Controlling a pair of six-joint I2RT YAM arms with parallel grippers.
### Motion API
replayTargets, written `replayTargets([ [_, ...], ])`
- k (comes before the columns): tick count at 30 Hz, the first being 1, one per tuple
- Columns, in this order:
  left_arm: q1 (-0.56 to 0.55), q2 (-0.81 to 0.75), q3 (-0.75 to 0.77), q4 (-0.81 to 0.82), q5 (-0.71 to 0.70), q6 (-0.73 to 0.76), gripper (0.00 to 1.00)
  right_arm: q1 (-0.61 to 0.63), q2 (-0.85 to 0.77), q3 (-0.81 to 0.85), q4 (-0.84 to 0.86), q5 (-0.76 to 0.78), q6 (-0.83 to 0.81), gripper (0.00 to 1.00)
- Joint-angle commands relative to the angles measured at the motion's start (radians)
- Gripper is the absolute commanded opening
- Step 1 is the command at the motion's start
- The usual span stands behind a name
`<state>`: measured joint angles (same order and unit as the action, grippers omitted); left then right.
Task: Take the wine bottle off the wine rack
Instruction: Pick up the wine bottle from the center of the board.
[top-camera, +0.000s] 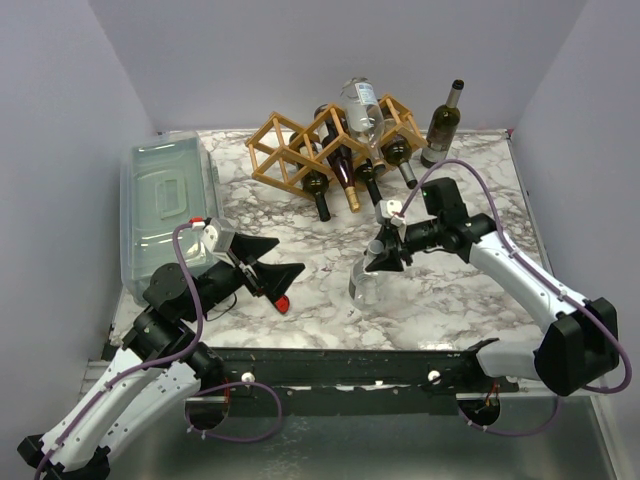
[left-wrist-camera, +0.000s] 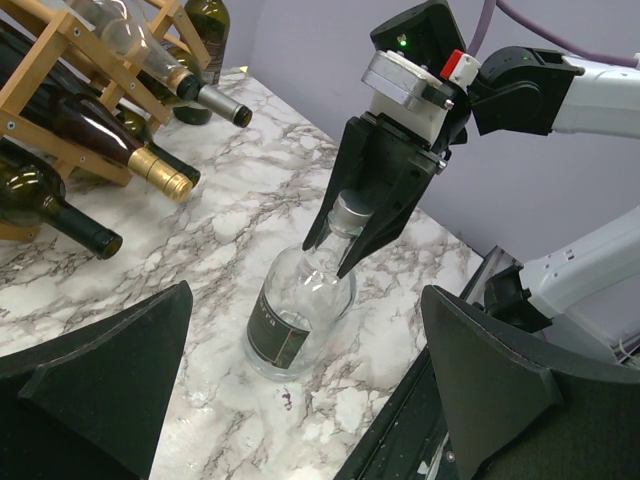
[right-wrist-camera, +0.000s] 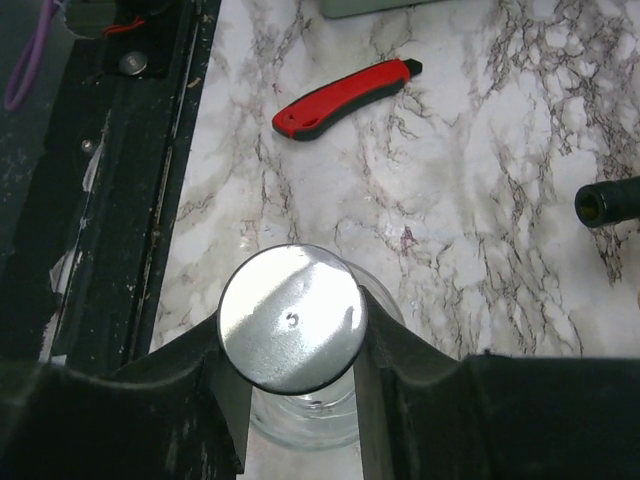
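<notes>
The light wooden wine rack (top-camera: 290, 150) stands at the back of the marble table, with several dark bottles (top-camera: 343, 170) lying in its cells and a clear one (top-camera: 362, 108) on top. It also shows in the left wrist view (left-wrist-camera: 62, 38). A clear squat wine bottle (top-camera: 366, 283) with a dark label stands upright on the table in front of the rack. My right gripper (top-camera: 385, 252) is shut on its silver-capped neck (right-wrist-camera: 292, 318); the left wrist view shows the bottle (left-wrist-camera: 298, 318) and that gripper (left-wrist-camera: 330, 256). My left gripper (top-camera: 286, 257) is open and empty, left of the bottle.
A dark wine bottle (top-camera: 443, 125) stands upright right of the rack. A clear plastic bin (top-camera: 165, 205) lies along the left edge. A red box cutter (top-camera: 283, 303) lies near my left gripper, also in the right wrist view (right-wrist-camera: 345, 97). The table's front rail (top-camera: 350, 365) is close.
</notes>
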<state>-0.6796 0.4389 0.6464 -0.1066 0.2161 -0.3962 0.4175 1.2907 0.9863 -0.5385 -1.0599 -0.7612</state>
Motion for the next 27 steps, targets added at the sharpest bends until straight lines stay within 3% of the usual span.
replayTargets([
  [1, 0.006, -0.004, -0.014, -0.003, -0.008, -0.003, 0.99, 0.002, -0.019, 0.019, -0.065, -0.020, -0.026, 0.14],
  [5, 0.006, -0.012, -0.018, -0.004, -0.002, -0.007, 0.99, -0.008, -0.038, 0.060, -0.149, -0.034, -0.063, 0.05],
  [14, 0.006, -0.020, -0.021, -0.008, 0.005, -0.009, 0.99, -0.096, -0.099, 0.137, -0.334, 0.020, -0.118, 0.01],
  [27, 0.005, -0.013, -0.012, -0.018, 0.008, 0.002, 0.99, -0.284, -0.135, 0.181, -0.287, 0.125, -0.032, 0.00],
])
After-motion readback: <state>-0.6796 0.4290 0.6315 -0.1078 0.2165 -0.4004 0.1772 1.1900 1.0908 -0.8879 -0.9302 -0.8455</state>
